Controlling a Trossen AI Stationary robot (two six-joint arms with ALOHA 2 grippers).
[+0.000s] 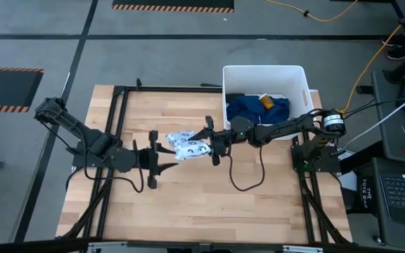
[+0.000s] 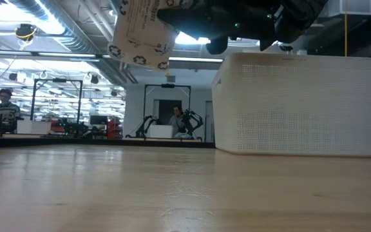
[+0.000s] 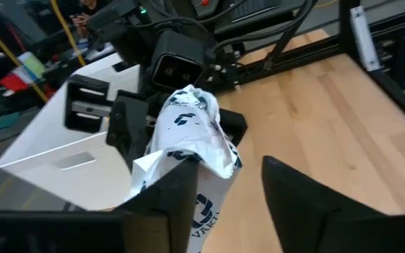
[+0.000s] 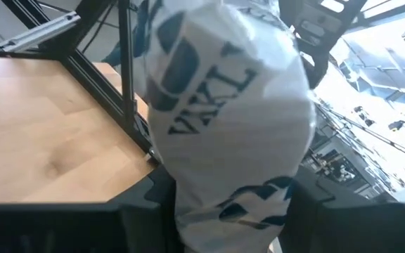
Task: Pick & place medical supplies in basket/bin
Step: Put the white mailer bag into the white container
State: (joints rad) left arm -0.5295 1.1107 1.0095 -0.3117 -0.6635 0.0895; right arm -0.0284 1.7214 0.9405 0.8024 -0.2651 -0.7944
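Observation:
The white packet with dark printed marks point(image 1: 187, 145) hangs in the air over the middle of the table, between my two grippers. It is high above the tabletop in the low view point(image 2: 140, 32). My right gripper point(image 1: 211, 142) reaches in from the table's right and is shut on the packet. My left gripper point(image 1: 162, 156) faces it from the left and is open. The packet's left end point(image 3: 201, 200) lies between its fingers, close to one finger point(image 3: 178, 204). The white bin point(image 1: 297, 81) stands at the far right and holds the dark-blue cloth point(image 1: 255, 110) and a small orange item point(image 1: 266, 100). My right gripper pinches the packet's right end point(image 4: 213, 200) between its two fingers, which come level from the table's right. The packet sticks out past the fingers toward my left gripper, crumpled and clear of the table. My left gripper: I cannot tell whether its finger touches the packet.
The bin's tall wall point(image 2: 301, 103) stands close behind my right arm. A black cable point(image 1: 248, 184) loops over the wood below that arm. Bare wood point(image 1: 209, 211) lies toward the near edge. Black frame rails point(image 1: 114, 112) run along the table's sides.

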